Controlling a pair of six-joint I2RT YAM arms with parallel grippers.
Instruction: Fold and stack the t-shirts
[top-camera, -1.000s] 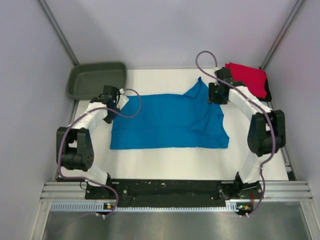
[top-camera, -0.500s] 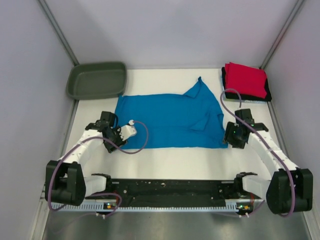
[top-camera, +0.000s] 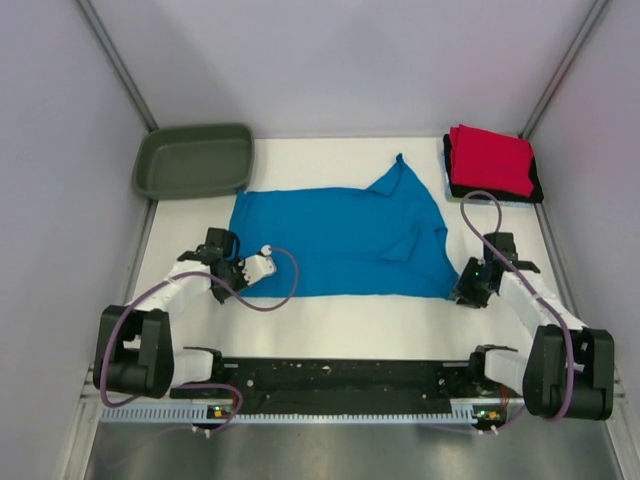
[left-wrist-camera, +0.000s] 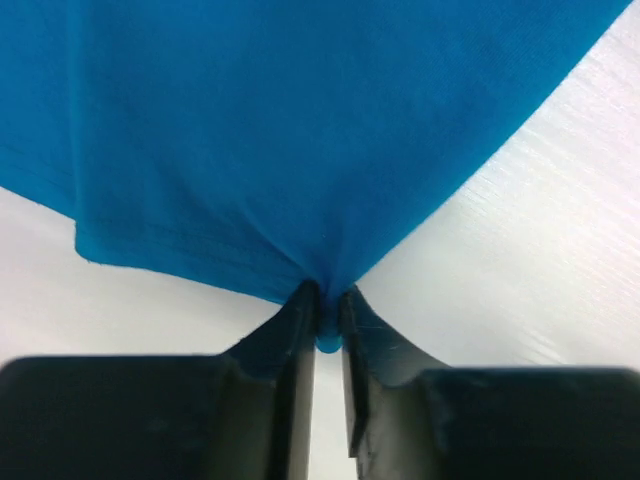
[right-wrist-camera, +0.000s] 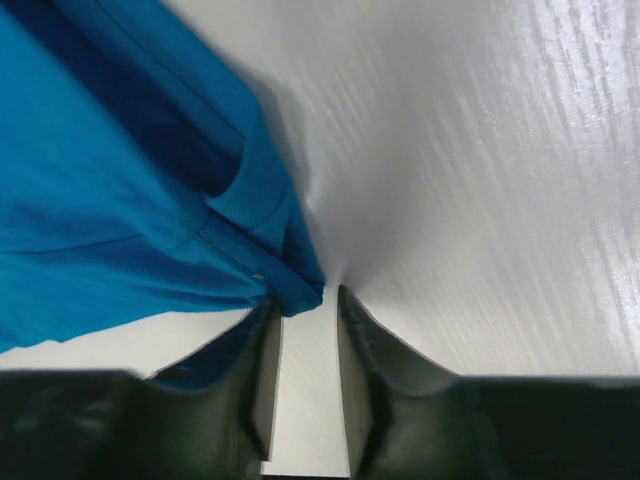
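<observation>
The turquoise-blue t-shirt (top-camera: 340, 240) lies spread flat in the middle of the white table, with a sleeve bunched at its right side. My left gripper (top-camera: 233, 282) is at its near left corner. In the left wrist view the gripper (left-wrist-camera: 326, 305) is shut on a pinch of the blue cloth (left-wrist-camera: 300, 120). My right gripper (top-camera: 465, 293) is at the near right corner. In the right wrist view the gripper (right-wrist-camera: 308, 300) stands slightly open, the shirt's hem corner (right-wrist-camera: 295, 292) at its tips, touching the left finger. A folded red t-shirt (top-camera: 492, 160) lies on a black one (top-camera: 540, 188) at the back right.
A dark olive-green tub (top-camera: 192, 160) stands at the back left corner. Grey walls close in the table on the left, right and far sides. Bare white table (top-camera: 340, 325) lies between the shirt and the arm bases.
Both arms drew back from the shirt's far edge to its near corners. In the last half second the left gripper settled on the near left corner and the right moved to the near right corner.
</observation>
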